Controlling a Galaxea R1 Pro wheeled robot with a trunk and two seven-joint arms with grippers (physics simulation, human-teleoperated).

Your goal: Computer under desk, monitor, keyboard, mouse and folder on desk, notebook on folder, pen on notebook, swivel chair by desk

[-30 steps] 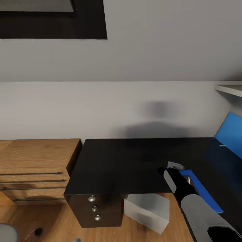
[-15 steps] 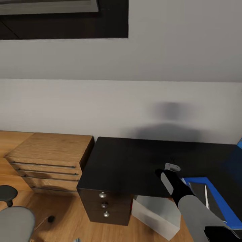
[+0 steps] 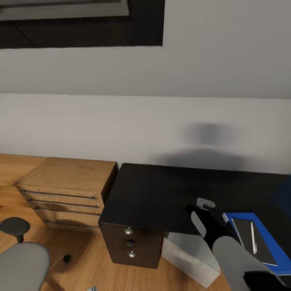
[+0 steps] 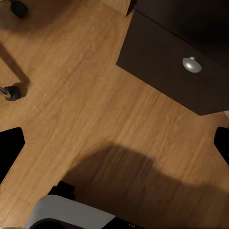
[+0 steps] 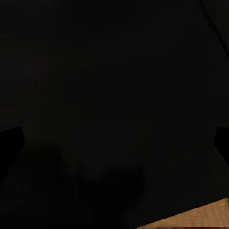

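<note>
The black desk stands against the wall, with its three-knob drawer unit at the front. The light-grey computer sits under it. At the desk's right front lies the blue folder, with the dark notebook on it and the white pen on the notebook. My right gripper hovers over the desk's front edge left of the folder, open and empty. My left gripper is open above the floor near a drawer knob. The grey swivel chair is at lower left. Monitor and keyboard are out of view.
A light-wood drawer chest with bar handles stands left of the desk. A small black lump lies on the wooden floor beside the chair; I cannot tell whether it is the mouse or a castor. A chair castor shows on the floor.
The camera has turned left: desk and chest have slid right in the picture, the blue upright panel has left it, and the chair has come in. The right arm keeps its pose.
</note>
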